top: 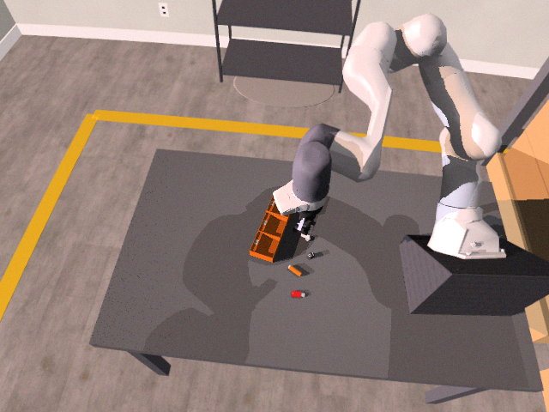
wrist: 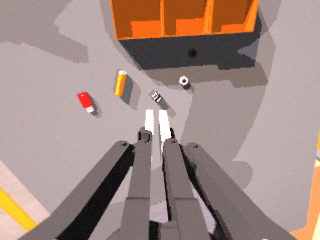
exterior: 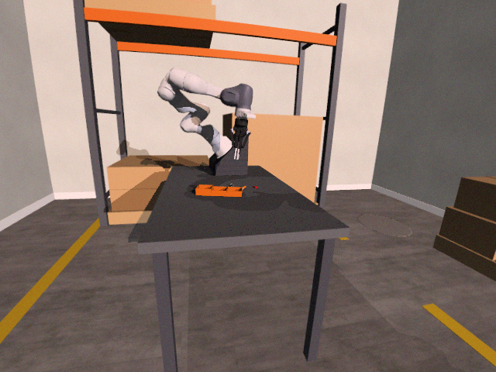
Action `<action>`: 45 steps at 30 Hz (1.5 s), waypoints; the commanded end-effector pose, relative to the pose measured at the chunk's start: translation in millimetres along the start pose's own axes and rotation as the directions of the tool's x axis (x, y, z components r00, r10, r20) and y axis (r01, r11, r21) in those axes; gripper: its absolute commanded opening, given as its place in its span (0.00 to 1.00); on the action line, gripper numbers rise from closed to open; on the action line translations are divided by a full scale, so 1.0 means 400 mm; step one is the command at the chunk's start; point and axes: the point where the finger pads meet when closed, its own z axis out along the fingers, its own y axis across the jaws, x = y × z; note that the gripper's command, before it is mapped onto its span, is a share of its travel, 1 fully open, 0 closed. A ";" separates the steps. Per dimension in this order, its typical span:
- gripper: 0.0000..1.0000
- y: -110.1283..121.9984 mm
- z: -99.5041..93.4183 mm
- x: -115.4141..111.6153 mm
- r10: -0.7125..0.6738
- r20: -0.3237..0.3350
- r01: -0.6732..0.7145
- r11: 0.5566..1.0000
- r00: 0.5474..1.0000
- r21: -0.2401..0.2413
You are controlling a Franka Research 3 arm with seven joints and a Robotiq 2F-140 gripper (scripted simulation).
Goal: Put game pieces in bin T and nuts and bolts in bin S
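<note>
In the top view, we see a red USB stick (top: 297, 293) (exterior: 256, 187) (wrist: 85, 100) and an orange cylinder (top: 294, 270) (exterior: 244, 187) (wrist: 120, 84) below centre, and a dark shelf unit (top: 286, 15) at upper centre; boxes (exterior: 474, 201) stand at the exterior view's right edge.

1 arm bent, gripper (top: 306, 237) (exterior: 236, 153) (wrist: 155, 120) pointing down, 2 fingertips nearly together
</note>
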 end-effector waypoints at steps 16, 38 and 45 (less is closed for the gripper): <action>0.05 0.011 -0.014 0.016 -0.338 -0.068 0.343 0.933 0.939 0.103; 0.05 0.046 0.021 0.055 -0.195 -0.052 0.199 0.973 0.980 0.112; 0.05 0.128 0.102 0.144 -0.068 -0.037 0.072 0.990 0.997 0.118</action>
